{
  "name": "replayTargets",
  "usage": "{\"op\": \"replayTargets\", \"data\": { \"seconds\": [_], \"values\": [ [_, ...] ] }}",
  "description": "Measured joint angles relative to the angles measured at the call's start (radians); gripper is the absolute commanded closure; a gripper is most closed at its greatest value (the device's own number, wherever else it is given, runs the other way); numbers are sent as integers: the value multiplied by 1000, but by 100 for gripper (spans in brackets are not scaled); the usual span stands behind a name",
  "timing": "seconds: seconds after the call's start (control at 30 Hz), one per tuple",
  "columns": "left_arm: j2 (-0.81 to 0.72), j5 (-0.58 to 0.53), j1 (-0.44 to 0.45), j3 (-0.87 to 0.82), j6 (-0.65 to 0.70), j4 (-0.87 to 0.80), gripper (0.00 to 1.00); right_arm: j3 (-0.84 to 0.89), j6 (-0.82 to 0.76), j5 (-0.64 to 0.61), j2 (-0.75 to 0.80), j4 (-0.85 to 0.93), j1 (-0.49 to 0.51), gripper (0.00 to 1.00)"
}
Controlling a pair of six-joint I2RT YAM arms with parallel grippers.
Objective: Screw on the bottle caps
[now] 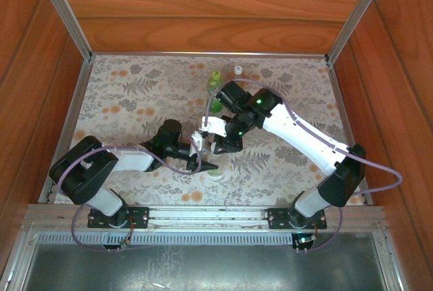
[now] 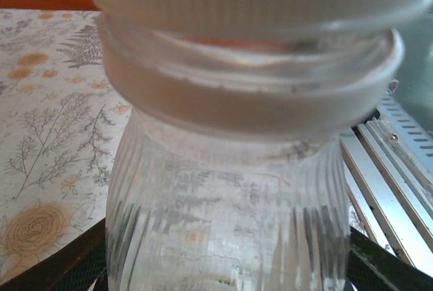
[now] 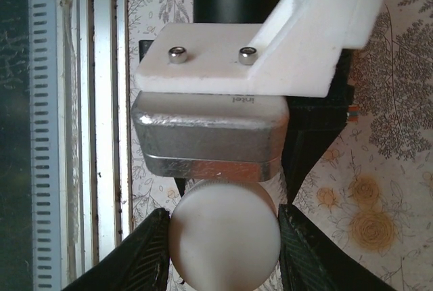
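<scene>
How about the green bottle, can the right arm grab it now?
Probably not yet. The right gripper is pinching the white cap on the clear bottle, and the green bottle stands tucked close beside that arm's own wrist. It would likely need to let go and back up first.

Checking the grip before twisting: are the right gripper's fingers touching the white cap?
Touching. Right wrist view: both fingers press against the white cap's sides, no gap visible.

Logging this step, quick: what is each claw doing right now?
Left claw: part open around the clear bottle.
Right claw: closed on the white cap.
</scene>
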State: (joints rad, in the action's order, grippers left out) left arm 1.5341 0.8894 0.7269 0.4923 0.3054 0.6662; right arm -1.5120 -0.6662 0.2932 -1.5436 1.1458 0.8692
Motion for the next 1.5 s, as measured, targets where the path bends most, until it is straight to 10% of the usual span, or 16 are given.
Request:
{"op": "replayTargets", "data": {
  "seconds": [0.37, 0.6, 0.73, 1.03, 1.5],
  "values": [
    [-108, -297, -2, -4, -60, -70, 36, 31, 721, -269, 35, -161, 36, 81],
    [-108, -290, -2, -4, -75, -79, 36, 51, 1057, -359, 49, -180, 79, 58],
    [-108, -250, -2, -5, -74, -78, 36, 128, 991, -338, 127, -230, 80, 40],
    [-87, -93, -11, -17, -51, -77, 35, 238, 475, -221, 341, -249, 79, 35],
    [-67, 12, -11, -23, 12, -76, 35, 95, 34, -79, 99, -145, 56, 42]
  ]
}}
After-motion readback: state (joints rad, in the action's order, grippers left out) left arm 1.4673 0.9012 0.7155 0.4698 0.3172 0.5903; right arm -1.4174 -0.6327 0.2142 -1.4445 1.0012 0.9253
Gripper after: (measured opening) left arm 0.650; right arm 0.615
